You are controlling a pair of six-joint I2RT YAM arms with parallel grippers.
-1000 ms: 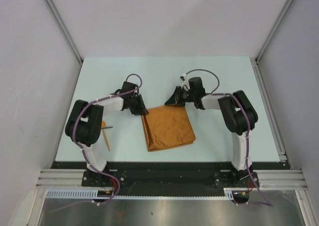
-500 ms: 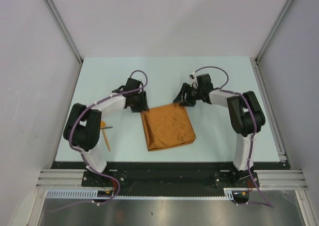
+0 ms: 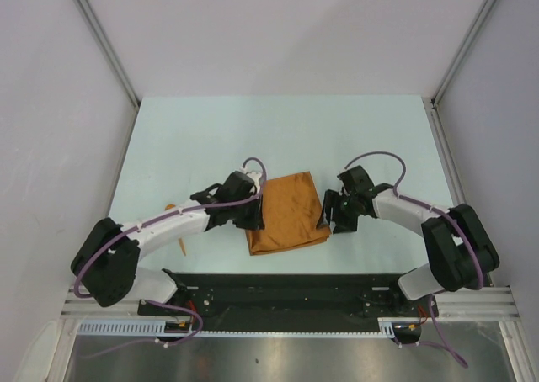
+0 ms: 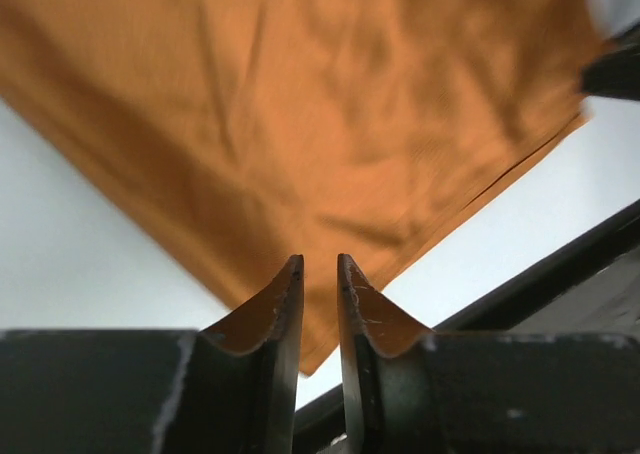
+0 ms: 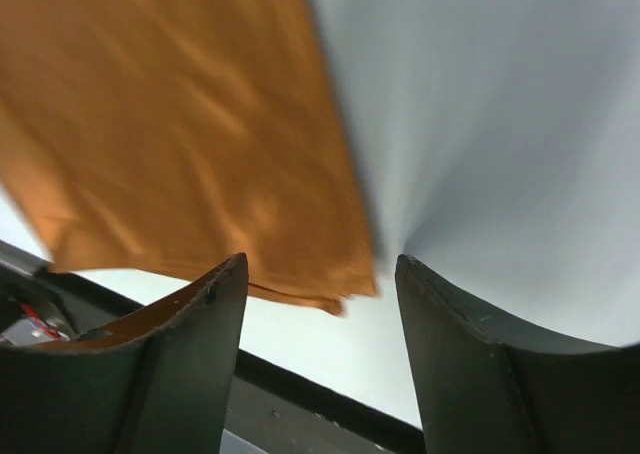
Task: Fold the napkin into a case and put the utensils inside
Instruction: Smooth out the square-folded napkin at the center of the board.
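Observation:
The rust-orange napkin (image 3: 286,214) lies folded in a rough rectangle on the table near its front edge, with layered edges showing at its near corners. My left gripper (image 3: 253,217) is at the napkin's left edge, its jaws almost together with nothing between them (image 4: 320,266); the cloth (image 4: 300,124) lies just beyond the tips. My right gripper (image 3: 329,219) is open at the napkin's right edge, and the cloth's near corner (image 5: 345,296) shows between its fingers (image 5: 318,270). Two bits of the orange utensils (image 3: 181,245) show beside the left arm, mostly hidden by it.
The pale table (image 3: 278,138) extends behind the napkin. The black front rail (image 3: 278,285) runs close to the napkin's near edge. Grey walls and metal posts enclose the table on three sides.
Both grippers have moved from the napkin's far corners down along its sides to near its front corners. The arms now stretch low across the table. The napkin has stayed folded in about the same place.

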